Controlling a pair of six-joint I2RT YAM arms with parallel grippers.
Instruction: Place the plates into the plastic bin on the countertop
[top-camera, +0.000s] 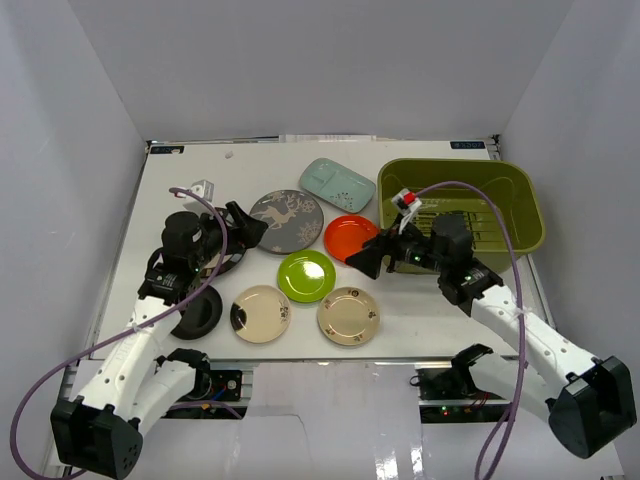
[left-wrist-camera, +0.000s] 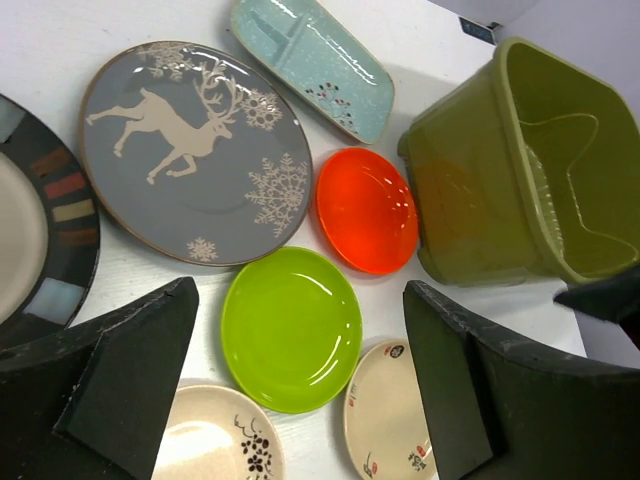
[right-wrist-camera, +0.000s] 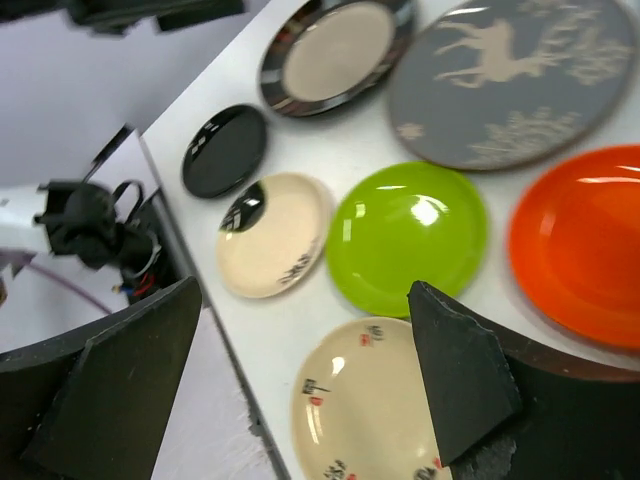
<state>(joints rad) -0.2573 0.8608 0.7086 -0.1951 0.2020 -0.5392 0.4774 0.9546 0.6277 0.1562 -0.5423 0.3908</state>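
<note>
The plates lie on the white countertop (top-camera: 180, 190): grey deer plate (top-camera: 285, 221), pale teal oblong dish (top-camera: 337, 184), orange-red plate (top-camera: 351, 237), lime green plate (top-camera: 306, 275), two cream plates (top-camera: 260, 313) (top-camera: 348, 315), a small black plate (top-camera: 197, 311) and a black-rimmed plate (left-wrist-camera: 35, 240). The olive-green plastic bin (top-camera: 460, 205) stands at the right and holds no plate. My left gripper (top-camera: 245, 225) is open and empty, hovering left of the deer plate (left-wrist-camera: 190, 150). My right gripper (top-camera: 370, 255) is open and empty, above the table right of the lime plate (right-wrist-camera: 405, 238).
Pale grey walls enclose the table on three sides. A small white object (top-camera: 202, 188) sits at the back left. Purple cables (top-camera: 470, 190) arc over the arms, one across the bin. The table's front edge (right-wrist-camera: 200, 300) is close below the cream plates.
</note>
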